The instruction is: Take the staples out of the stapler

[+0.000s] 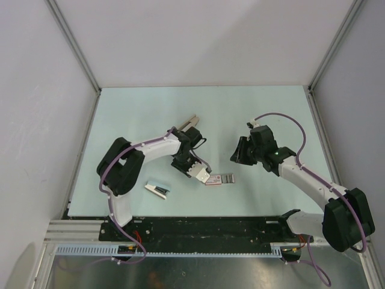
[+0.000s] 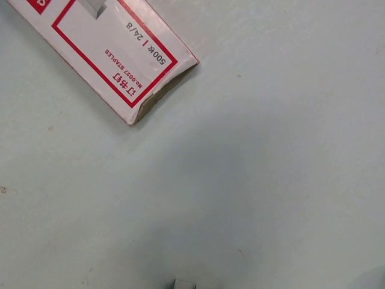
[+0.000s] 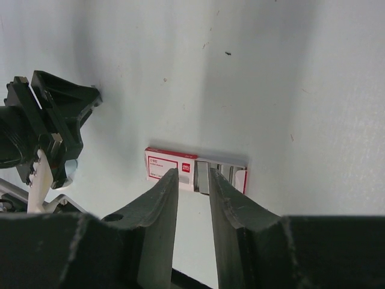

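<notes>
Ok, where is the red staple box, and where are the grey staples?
staple box (image 3: pixel 160 164): right wrist view, on its red-bordered white top.
staples (image 3: pixel 228 171): right wrist view, on the grey strip showing at the box's open end.

The right gripper (image 3: pixel 192 178) fills the bottom of the view, its two dark fingers (image 3: pixel 157 220) rising side by side with a narrow gap and nothing between them. Just past their tips, a small box (image 3: pixel 169 167) with a red-edged white label lies flat on the pale table (image 3: pixel 289 78). A grey ribbed strip of staples (image 3: pixel 221 173) shows at the box's right end, beside a red edge. At the left edge the black end of the left arm (image 3: pixel 48 123) hangs apart from the box. A few dark specks dot the table
</notes>
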You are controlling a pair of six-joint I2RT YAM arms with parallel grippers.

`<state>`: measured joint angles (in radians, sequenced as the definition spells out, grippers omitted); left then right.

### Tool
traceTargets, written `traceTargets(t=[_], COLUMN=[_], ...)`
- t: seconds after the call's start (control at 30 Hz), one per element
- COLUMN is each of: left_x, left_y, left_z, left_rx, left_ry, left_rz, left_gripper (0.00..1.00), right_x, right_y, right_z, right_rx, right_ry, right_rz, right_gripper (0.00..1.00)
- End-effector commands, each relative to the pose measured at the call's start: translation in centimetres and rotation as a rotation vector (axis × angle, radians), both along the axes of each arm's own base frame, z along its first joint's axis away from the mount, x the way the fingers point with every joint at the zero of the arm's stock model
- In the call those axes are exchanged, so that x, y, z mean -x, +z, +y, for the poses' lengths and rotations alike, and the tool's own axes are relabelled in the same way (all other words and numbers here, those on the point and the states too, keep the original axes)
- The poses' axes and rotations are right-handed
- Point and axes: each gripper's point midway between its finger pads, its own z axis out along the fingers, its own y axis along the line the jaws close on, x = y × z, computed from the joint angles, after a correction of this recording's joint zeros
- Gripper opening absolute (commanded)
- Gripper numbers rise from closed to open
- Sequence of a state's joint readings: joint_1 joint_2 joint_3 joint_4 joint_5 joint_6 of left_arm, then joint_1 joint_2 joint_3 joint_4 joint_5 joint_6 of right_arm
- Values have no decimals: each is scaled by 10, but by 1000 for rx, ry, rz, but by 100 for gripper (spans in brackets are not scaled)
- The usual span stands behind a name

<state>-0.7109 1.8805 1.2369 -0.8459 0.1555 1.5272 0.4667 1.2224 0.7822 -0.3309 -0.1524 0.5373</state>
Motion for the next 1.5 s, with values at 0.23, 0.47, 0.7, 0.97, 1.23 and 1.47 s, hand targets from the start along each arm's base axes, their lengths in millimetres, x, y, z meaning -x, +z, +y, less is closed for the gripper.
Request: traceTargets(t=[0.23, 0.47, 0.7, 0.97, 1.23, 1.47], left_x=[5, 11, 14, 13, 13, 6], left_y=[-17, -17, -18, -25, -27, -18], left_z=[-16, -22, -19, -4, -3, -15], left_rx=[4, 3, -11, -75, -84, -42], left_ry=[-16, -4, 1, 17, 73, 195], left_rz=[57, 65, 63, 48, 53, 57], left_gripper=[32, 39, 42, 37, 29, 6], right_x=[-2, -1, 0, 0, 0, -1], right_y=[7, 6, 6, 5, 5, 12], right_z=[1, 1, 1, 0, -1, -2], right_rx=[-27, -28, -32, -30, -28, -45], right_ry=[19, 22, 22, 20, 16, 10], right_rz=[-38, -34, -31, -27, -27, -41], right_gripper=[29, 28, 26, 23, 20, 19])
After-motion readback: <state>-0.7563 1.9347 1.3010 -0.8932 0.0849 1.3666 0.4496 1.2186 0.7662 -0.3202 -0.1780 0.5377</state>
